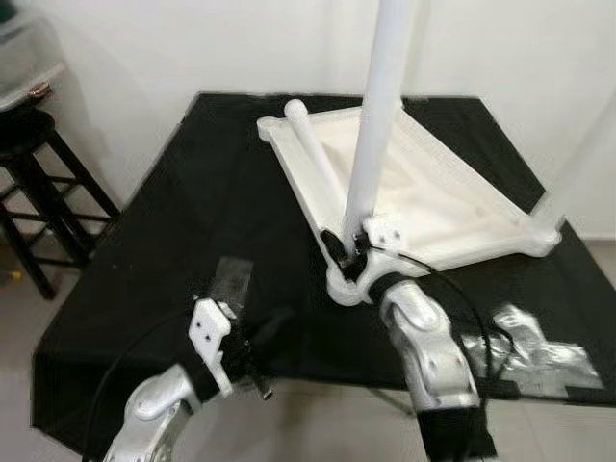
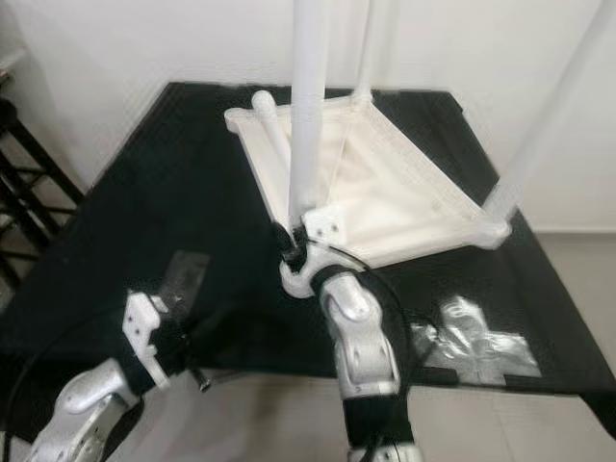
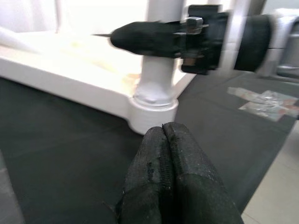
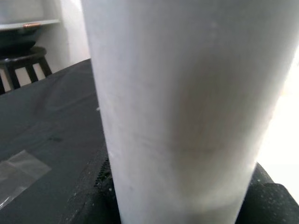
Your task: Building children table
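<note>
Black-covered table [image 1: 144, 289] by white wall | upturned tabletop [image 1: 423, 192] on it | right hand [image 1: 354, 252] clamps upright leg [image 1: 371, 144] at near corner socket | left hand [image 3: 168, 154] closed, empty, nearby | step: seating leg; next: press straight down.

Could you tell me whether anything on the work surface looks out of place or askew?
One white leg lies loose across the upturned tabletop instead of standing in a corner socket like the leg the right gripper grips. Crumpled clear plastic wrapping also litters the black cloth.
</note>
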Motion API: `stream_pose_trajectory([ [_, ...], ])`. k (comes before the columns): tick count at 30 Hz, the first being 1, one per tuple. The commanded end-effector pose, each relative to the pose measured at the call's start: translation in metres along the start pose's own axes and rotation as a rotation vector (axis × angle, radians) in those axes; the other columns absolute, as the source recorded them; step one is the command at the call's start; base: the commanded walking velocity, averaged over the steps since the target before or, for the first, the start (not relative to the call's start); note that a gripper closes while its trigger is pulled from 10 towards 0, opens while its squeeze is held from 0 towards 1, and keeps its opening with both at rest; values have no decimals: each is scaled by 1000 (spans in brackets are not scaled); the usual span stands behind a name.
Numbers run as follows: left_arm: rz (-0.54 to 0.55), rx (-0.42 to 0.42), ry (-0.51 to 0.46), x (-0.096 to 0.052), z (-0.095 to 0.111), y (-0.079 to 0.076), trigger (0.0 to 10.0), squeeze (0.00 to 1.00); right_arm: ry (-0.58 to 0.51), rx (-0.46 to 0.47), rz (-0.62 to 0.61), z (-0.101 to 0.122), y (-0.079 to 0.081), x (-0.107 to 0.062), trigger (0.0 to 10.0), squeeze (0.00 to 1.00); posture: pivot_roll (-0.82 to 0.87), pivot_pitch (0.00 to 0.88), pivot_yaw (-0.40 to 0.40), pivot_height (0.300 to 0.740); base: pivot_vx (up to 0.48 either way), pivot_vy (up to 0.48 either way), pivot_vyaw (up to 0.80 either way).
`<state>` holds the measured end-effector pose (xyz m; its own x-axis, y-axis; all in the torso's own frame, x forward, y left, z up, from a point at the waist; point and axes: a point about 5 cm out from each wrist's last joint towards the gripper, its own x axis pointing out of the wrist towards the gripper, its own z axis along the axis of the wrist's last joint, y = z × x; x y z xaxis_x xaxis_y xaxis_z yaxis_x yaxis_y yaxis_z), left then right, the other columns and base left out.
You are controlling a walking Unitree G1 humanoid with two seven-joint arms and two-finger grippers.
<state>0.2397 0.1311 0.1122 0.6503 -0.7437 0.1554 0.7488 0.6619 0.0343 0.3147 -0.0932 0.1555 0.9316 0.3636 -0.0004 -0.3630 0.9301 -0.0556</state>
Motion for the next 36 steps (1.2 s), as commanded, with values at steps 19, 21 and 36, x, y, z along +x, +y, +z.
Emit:
stream_pose_trajectory([
  [19,-3,0,6,5,-3,-1,10000,0,0,-68,709,28,-11,16,10000,0,48,113,0,740,0,0,0],
  [21,-3,0,6,5,-3,-1,10000,0,-1,-85,757,32,-15,18,10000,0,50,112,-1,740,0,0,0],
  [36,1,-5,9,2,-3,0,10000,0,129,7,914,23,-54,28,0,0,91,115,18,740,0,0,0],
])
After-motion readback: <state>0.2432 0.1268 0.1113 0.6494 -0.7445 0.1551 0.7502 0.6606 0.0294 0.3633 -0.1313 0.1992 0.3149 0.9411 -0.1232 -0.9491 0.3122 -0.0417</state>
